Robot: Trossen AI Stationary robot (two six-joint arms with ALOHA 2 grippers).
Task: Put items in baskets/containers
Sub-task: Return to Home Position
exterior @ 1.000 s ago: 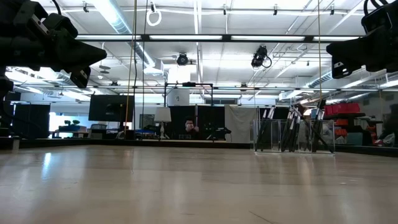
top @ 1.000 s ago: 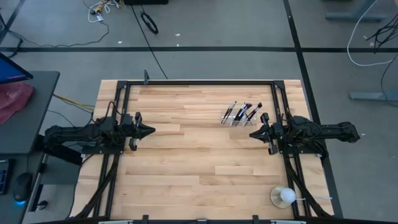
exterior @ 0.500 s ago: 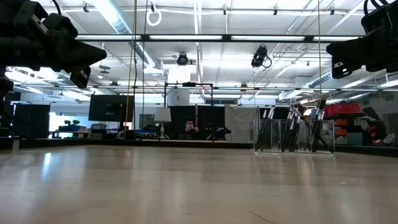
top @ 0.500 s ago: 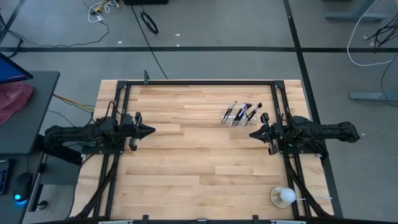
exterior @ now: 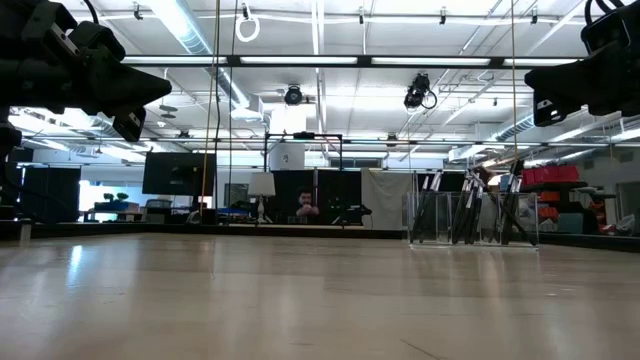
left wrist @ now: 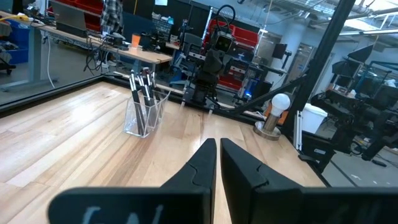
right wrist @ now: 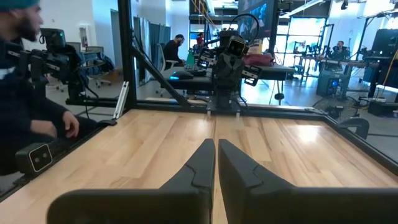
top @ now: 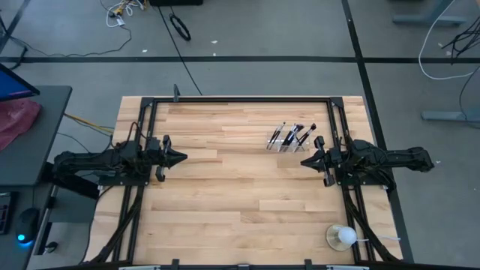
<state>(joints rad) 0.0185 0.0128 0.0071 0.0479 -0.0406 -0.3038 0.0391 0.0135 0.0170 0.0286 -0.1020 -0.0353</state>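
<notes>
The makeup brushes (left wrist: 142, 84) are shown standing near-upright in the transparent organizer (left wrist: 138, 124), with the right gripper (top: 303, 161) set near it and the left gripper (top: 184, 157) well apart from it, both empty with fingers pressed together.

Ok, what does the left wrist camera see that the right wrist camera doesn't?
Only the left wrist view shows the clear tray with brushes standing in it, and the small lamp with a white bulb. Only the right wrist view shows a person beside the table. Both show the wooden table and their own gripper shut: the left gripper, the right gripper.
</notes>
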